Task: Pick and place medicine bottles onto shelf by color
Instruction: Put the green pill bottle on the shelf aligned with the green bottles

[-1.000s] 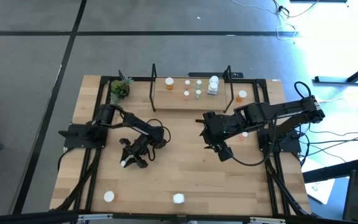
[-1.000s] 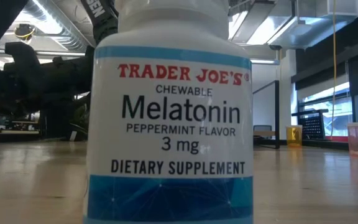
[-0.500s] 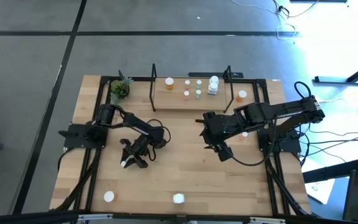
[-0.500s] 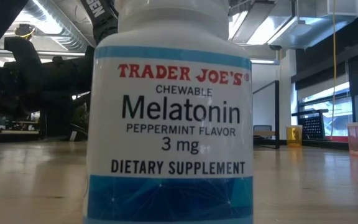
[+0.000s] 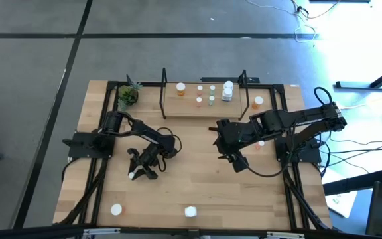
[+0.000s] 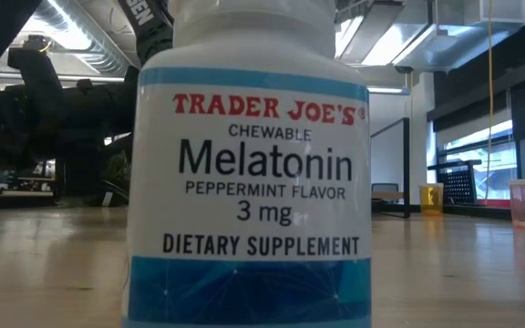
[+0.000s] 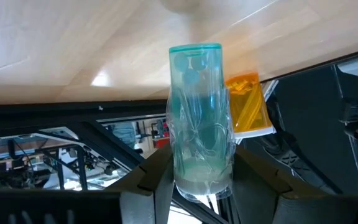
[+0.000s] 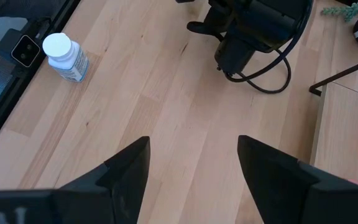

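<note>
The shelf sits at the far edge of the table and serves as the landmark. From above, small bottles stand on its board: an orange bottle, a pale green bottle, a white-capped one toward its left end and a larger white bottle toward its right end. Another orange bottle stands just off the shelf's right end.

The left gripper is in front of the shelf's left half, well apart from it. The high view shows only a white speck at its tip; the left wrist view shows what it is: a clear, pale green bottle between the 2 fingers, both touching its sides, so it is grasped.

The right gripper hangs in front of the shelf's right half. Its wrist view shows the fingers spread over bare wood, nothing between them, and a white bottle near the table's edge.

The low view is filled by 1 white melatonin bottle, which from above is only a small white cap at the near table edge, far from the shelf.
</note>
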Robot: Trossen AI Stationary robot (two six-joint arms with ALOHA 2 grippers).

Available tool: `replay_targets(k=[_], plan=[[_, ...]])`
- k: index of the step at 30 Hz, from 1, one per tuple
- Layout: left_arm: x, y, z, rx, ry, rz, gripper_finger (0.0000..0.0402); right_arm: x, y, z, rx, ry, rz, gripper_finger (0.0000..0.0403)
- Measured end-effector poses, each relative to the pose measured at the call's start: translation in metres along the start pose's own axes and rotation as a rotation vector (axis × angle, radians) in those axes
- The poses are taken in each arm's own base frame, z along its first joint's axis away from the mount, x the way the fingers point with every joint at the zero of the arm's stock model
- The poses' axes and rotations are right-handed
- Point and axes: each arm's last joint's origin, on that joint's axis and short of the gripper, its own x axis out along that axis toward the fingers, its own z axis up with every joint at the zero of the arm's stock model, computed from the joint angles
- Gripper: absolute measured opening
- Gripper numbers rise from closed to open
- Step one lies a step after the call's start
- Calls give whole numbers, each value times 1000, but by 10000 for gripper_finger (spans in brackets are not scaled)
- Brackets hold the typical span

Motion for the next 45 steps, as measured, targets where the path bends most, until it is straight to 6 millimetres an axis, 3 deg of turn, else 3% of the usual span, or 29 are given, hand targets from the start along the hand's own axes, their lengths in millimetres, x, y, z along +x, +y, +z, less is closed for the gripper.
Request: replay_targets(k=[12, 33, 45], plan=[[0, -1, 2, -60, -11, -17, 133, 0, 0, 0, 0, 0, 0, 245], [0, -1, 6, -8, -64, 35, 133, 0, 0, 0, 0, 0, 0, 245], [-6, -6, -3, -44, -25, 59, 133, 0, 0, 0, 0, 0, 0, 245]])
